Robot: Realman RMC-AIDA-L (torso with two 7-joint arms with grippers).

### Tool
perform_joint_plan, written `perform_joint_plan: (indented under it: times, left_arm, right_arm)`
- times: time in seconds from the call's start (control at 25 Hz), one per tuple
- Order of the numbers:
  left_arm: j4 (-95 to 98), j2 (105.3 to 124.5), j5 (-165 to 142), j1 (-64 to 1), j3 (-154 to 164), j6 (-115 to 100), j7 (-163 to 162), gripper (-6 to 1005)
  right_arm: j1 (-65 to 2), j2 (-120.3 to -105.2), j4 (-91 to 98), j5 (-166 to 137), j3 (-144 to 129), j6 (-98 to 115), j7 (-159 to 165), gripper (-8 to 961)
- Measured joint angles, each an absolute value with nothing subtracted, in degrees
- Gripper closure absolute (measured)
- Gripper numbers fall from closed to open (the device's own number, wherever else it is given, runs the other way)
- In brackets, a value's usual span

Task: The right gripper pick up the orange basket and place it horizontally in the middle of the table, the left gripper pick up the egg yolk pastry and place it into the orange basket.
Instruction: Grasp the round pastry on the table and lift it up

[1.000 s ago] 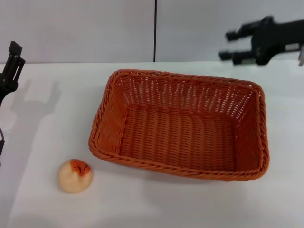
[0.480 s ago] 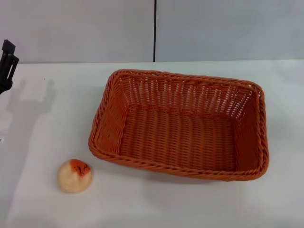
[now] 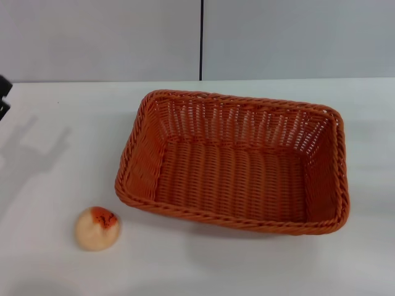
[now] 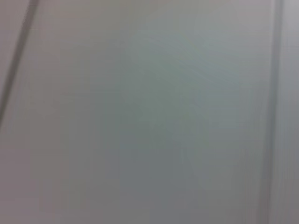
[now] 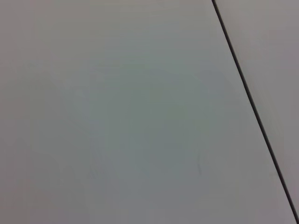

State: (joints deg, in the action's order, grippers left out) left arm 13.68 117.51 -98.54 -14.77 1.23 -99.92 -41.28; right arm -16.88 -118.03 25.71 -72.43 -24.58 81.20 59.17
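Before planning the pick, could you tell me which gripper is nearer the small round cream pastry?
Left. The left gripper shows at the table's far left edge, beyond the pastry; the right gripper is out of view.

1. The big orange-brown woven basket (image 3: 234,163) is shaped like a rectangle. It has a braided rim and sloping sides made of thin slats. It sits flat on its bottom with the open side up, and there is nothing in it. Its long sides run across the white flat table (image 3: 62,160). It lies about in the middle of the table, with its back rim near the far edge.
2. The small round cream bun (image 3: 97,228) has an orange-red patch with dark specks on top. It sits on the table near the front edge, on the left. It is close to the basket's front left corner but not touching it.
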Motion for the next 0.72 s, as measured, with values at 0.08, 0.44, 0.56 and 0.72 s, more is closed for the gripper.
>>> perform_joint_plan:
  times: [0.08, 0.44, 0.56, 0.72]
  left_arm:
    - [21.94, 116.14, -100.30, -13.39, 9.96, -101.13, -49.64, 212]
    - [26.57, 112.41, -111.59, -12.04, 18.55, -101.53, -59.27, 212]
    - [26.36, 112.33, -114.20, -11.28, 18.38, -101.31, -59.43, 212]
    - [26.10, 112.71, -116.76, -10.61, 18.86, -101.13, -59.48, 212]
  right_arm:
    - [-16.86, -117.90, 25.59, -72.41, -24.52, 81.25, 59.32, 402]
    - [-18.05, -117.93, 25.44, -72.36, -23.12, 80.11, 59.23, 402]
    - [-18.52, -117.96, 25.36, -72.33, -23.12, 79.16, 59.20, 402]
    - [-19.02, -118.04, 25.33, -72.33, -23.11, 77.93, 59.19, 402]
